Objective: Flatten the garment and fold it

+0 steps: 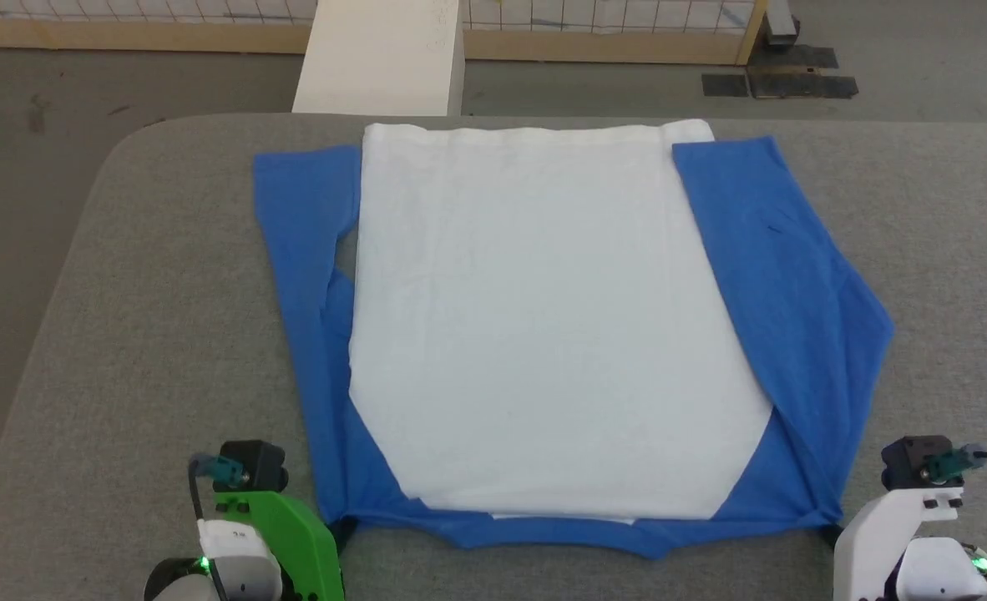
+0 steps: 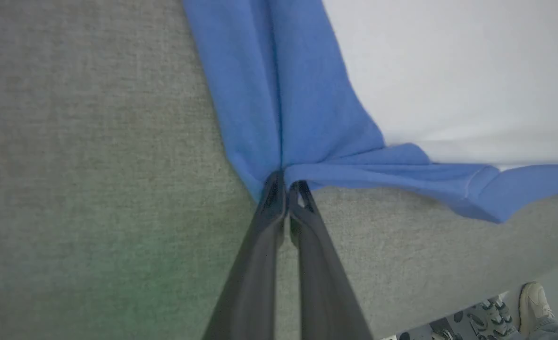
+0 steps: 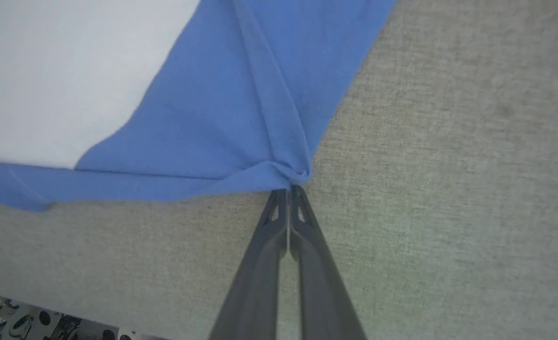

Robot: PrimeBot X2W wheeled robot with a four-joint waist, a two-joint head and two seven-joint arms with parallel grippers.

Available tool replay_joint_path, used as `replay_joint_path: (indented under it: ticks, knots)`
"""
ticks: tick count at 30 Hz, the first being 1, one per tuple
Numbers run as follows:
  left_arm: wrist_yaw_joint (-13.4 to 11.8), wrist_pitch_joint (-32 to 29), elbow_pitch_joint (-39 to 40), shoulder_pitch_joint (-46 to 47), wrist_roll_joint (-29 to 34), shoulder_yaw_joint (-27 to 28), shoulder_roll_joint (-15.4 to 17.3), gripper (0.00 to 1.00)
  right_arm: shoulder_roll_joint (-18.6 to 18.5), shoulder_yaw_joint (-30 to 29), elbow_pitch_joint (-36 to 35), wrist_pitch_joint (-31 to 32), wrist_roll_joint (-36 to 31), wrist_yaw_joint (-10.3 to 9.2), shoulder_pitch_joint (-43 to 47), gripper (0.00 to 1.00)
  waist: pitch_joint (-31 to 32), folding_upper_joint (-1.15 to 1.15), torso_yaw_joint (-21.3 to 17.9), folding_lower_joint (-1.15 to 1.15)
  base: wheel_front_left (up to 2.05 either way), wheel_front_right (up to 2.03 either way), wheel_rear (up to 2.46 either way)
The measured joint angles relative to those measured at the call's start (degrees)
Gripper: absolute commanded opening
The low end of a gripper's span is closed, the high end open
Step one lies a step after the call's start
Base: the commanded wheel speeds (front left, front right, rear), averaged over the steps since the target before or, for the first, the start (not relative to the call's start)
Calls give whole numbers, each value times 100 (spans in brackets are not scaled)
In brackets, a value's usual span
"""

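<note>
From the head view, the garment (image 1: pixel 544 334), a soft T-shirt with a white body and royal-blue sleeves and shoulders, lies spread flat on the grey fabric-covered table (image 1: pixel 126 334) with rounded corners. Its blue shoulder edge is nearest the robot and its white hem lies at the far side. The sleeves run along both sides of the body toward the hem. The left gripper (image 1: pixel 343 530), below a green housing, has its dark tips at the near left corner of the blue cloth. The right gripper (image 1: pixel 827 530), below a white housing, has its tips at the near right corner. Beyond the table stand a white rectangular block (image 1: pixel 385 58), a wooden-framed wire mesh fence (image 1: pixel 610 17) and some dark flat plates (image 1: pixel 782 83) on the grey floor.

In the left wrist view, the left gripper's two long dark fingers (image 2: pixel 269 222) are pressed together, and their tips pinch a corner of the blue cloth. Folds of the fabric run into the pinch from above and from the right. The white body lies at the upper right. Past the table edge at the lower right, a person's pale shoe (image 2: pixel 534 302) stands on the floor.

In the right wrist view, the right gripper's fingers (image 3: pixel 269 226) are likewise closed tight, clamping a small bunched knot of blue fabric at their tips. Creases fan out from that knot across the blue cloth, with the white body at the upper left.
</note>
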State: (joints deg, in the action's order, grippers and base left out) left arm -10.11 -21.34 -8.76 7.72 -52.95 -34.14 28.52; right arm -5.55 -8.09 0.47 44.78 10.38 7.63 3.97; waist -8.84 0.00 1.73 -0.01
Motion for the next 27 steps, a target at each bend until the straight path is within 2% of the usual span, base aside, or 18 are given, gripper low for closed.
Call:
replay_joint_path:
  ticks: [7,11,14,15,16,17,22,27]
  knots:
    - [-190,-744,96,-73,-310,-70,107,0,-4,65,-29,836,-16,0,146,0,19,0,-51,0,0,0,0]
    - [-253,-981,159,-117,-433,-67,156,0,23,47,-112,1124,-15,0,239,0,17,0,-61,0,0,0,0]
    - [-256,-1001,183,-168,-524,-12,168,0,35,37,-180,1120,-12,0,285,0,20,0,-80,0,0,0,0]
    - [-256,-1000,196,-184,-564,12,168,7,51,24,-182,1046,-12,0,298,0,22,0,-87,0,0,0,0]
    - [-257,-974,225,-206,-575,38,178,100,51,45,-180,979,-9,0,318,91,28,0,-95,0,0,0,0]
    - [-277,-956,270,-248,-599,75,189,100,46,65,-188,964,8,0,318,100,32,0,-105,0,0,0,0]
    - [-309,-970,740,-385,-647,182,383,100,-114,89,-393,911,246,-3,310,100,84,0,-136,0,0,0,0]
    - [-645,-1042,1339,-543,-637,541,1023,100,-280,-174,-1072,1128,624,-4,262,100,163,0,-159,0,0,0,0]
